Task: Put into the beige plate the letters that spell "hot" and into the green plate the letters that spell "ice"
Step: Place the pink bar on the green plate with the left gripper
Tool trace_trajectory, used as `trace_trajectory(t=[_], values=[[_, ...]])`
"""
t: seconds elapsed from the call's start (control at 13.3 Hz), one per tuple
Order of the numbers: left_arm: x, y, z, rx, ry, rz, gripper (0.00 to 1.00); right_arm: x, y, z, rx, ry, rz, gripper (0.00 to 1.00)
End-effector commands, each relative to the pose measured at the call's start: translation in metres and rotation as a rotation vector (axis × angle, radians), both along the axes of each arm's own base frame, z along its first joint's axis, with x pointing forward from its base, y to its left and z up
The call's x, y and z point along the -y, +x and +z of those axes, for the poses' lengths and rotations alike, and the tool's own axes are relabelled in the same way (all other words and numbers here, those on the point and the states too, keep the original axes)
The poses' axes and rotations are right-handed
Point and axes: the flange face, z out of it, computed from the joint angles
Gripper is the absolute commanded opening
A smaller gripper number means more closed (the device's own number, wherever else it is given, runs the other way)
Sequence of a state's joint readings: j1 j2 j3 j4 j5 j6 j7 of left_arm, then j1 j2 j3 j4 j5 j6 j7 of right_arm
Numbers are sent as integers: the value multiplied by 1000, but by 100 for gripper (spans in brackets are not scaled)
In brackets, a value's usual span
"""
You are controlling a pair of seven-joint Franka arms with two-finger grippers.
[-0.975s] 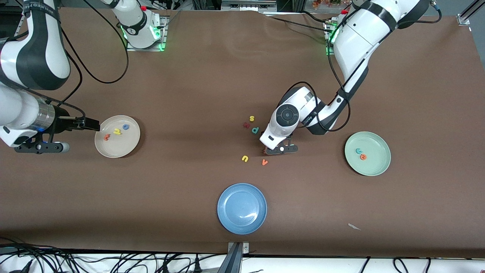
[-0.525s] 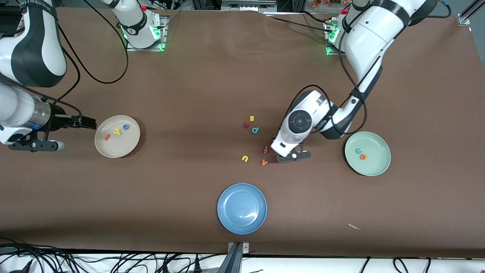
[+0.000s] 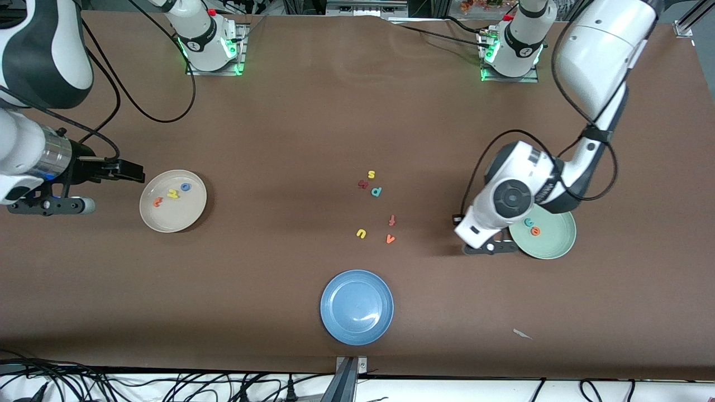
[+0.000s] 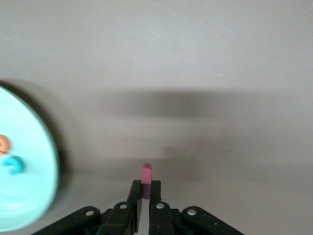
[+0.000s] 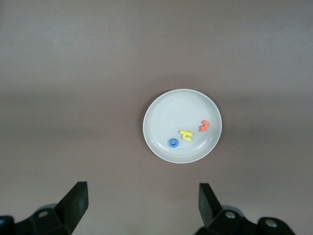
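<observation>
Carrying the small dark maroon foam bar, the letter i [image 4: 146, 175], pinched upright between the closed jaws of the left gripper [image 3: 490, 247], just beside the rim of the round pale mint-green plate [image 3: 561, 245] toward the left arm's end of the brown counter [image 3: 279, 111]; last letter of "ice" by the look of it, with the teal foam c [image 3: 528, 222] and orange foam e [image 3: 535, 230] already lying in that plate. Calls next for a short shift over the rim, a small lowering and a release clear of the two letters inside. Waiting over the right arm's end of the counter, right gripper [image 5: 142, 203] with jaws spread wide and empty, beside the round cream-beige plate [image 3: 167, 220] already holding the yellow foam h [image 3: 173, 194], blue ring-shaped foam o [image 3: 185, 187] and orange foam t [image 3: 157, 202]. Left over mid-counter: yellow s [image 3: 371, 175], teal p [image 3: 376, 191], red-orange f [image 3: 392, 220], yellow u [image 3: 361, 233], orange v [image 3: 390, 239], plus an empty blue plate [image 3: 335, 324] nearer the camera. Nothing seems to block the path.
</observation>
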State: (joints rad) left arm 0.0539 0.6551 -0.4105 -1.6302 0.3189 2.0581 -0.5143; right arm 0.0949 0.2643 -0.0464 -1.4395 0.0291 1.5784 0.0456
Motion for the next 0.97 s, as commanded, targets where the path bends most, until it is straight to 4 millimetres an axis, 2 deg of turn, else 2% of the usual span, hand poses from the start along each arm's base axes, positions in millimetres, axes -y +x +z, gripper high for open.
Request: trace_trajectory(t=[0.0, 0.07, 0.15, 0.22, 0.3, 0.53, 0.6, 0.67, 0.75, 0.82, 0.9], values=[[-58, -3, 19, -5, 25, -103, 0, 13, -9, 48, 65, 4, -40, 100], [-80, -3, 20, -15, 23, -123, 0, 20, -2, 33, 50, -1, -52, 100], [-106, -1, 20, -21, 22, -135, 0, 18, 2, 22, 38, -10, -52, 100], [-127, 0, 19, -27, 23, -158, 0, 22, 4, 22, 48, -26, -62, 100], [-144, 0, 17, -31, 30, -170, 0, 22, 7, 13, 36, -37, -84, 100], [-172, -3, 5, -55, 28, -137, 3, 5, 15, 4, 71, -42, -93, 100], [-181, -4, -3, -68, 24, -125, 7, -5, 14, 3, 70, -43, -79, 100], [-185, -7, -8, -82, 24, -119, 19, -10, 15, 1, 68, -56, -96, 100], [-192, -6, -6, -80, 25, -105, 74, -10, 16, -2, 73, -76, -118, 100], [-196, -6, -3, -91, 28, -98, 100, -17, 19, -10, 66, -82, -121, 100], [-199, -5, 1, -102, 36, -91, 100, -20, 18, -12, 62, -83, -126, 100]])
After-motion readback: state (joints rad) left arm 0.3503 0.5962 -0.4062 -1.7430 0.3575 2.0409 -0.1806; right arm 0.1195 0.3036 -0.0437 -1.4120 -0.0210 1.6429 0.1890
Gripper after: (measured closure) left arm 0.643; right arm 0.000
